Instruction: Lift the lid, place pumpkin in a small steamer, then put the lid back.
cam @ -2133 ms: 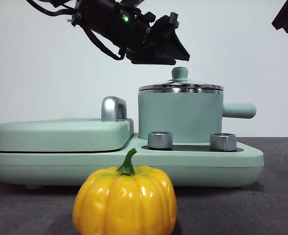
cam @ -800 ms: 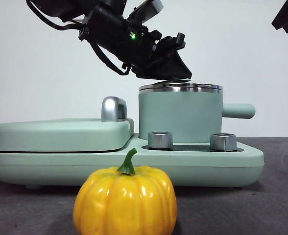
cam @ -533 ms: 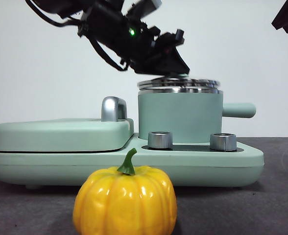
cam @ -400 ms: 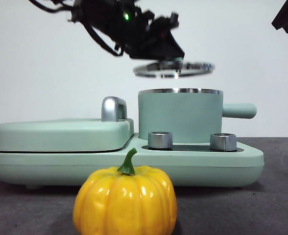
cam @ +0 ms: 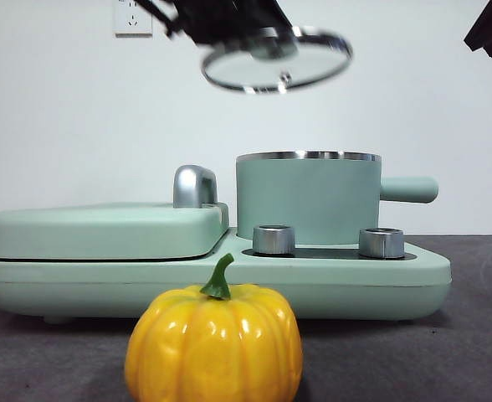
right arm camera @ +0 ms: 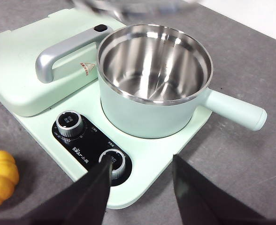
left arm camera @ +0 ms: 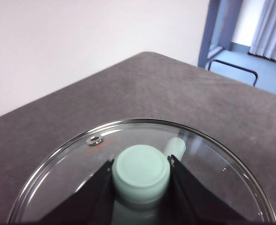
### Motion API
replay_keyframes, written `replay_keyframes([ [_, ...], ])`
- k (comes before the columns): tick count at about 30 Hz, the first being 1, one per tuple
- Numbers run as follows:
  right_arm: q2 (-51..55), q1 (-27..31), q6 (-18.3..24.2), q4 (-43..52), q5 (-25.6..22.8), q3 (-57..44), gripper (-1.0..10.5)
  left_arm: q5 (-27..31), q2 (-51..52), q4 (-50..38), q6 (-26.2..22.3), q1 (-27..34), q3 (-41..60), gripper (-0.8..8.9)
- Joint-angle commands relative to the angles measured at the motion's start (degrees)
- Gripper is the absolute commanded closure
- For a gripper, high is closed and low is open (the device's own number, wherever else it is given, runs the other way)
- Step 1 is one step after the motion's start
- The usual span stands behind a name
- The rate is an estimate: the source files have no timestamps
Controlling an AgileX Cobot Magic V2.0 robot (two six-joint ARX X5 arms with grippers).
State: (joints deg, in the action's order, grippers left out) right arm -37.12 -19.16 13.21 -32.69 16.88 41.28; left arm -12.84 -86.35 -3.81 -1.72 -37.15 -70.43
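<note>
Nearest us on the table sits the pumpkin [cam: 214, 344], behind it the uncovered steamer [cam: 307, 198], and above we hold the lid [cam: 276, 59] by its knob in our left gripper [left arm camera: 141, 169], where a tilt could slip it; our right gripper [right arm camera: 141, 180] waits, jaws apart.

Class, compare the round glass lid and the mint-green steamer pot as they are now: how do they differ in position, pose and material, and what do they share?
The round glass lid hangs in the air, gripped at its knob by the left gripper; the mint-green steamer pot sits on the cooker base. The lid is tilted; the pot stands upright. The lid is see-through; the pot is opaque, with a steel interior. Both have shiny steel rims.
</note>
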Motion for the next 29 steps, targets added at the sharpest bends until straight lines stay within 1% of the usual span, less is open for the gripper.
replay_keyframes([
  [1,-0.22,-0.28,-0.77,0.26,0.26,0.96,7.4,2.34,3.63,2.03,1.33,-0.44,-1.44,8.04],
  [7,-0.24,-2.6,-0.2,0.17,1.38,0.96,7.4,10.32,10.51,15.32,0.44,-0.42,-1.4,8.03],
  [9,-0.26,-4.35,0.81,-0.2,1.33,0.96,7.4,11.91,12.55,19.41,0.22,-0.42,-1.31,8.03],
  [12,-0.48,-7.21,2.12,-0.7,1.16,0.96,7.3,13.16,15.32,22.73,0.28,-0.42,-0.57,8.03],
  [17,-2.19,-11.96,2.73,-0.83,1.11,0.96,7.2,15.69,20.33,23.21,1.4,-0.42,3.74,8.03],
  [22,-5.86,-17.05,3.8,-0.74,1.09,0.96,7.1,17.77,26.03,23.67,3.21,-0.42,10.73,8.03],
  [27,-10.25,-21.81,4.07,-0.2,1.11,0.96,6.2,19.45,30.36,25.16,4.33,-0.42,14.73,8.03],
  [29,-12.22,-23.74,4.31,0.52,1.11,0.96,6.1,20.81,31.36,26.47,4.31,-0.42,15.02,8.04],
])
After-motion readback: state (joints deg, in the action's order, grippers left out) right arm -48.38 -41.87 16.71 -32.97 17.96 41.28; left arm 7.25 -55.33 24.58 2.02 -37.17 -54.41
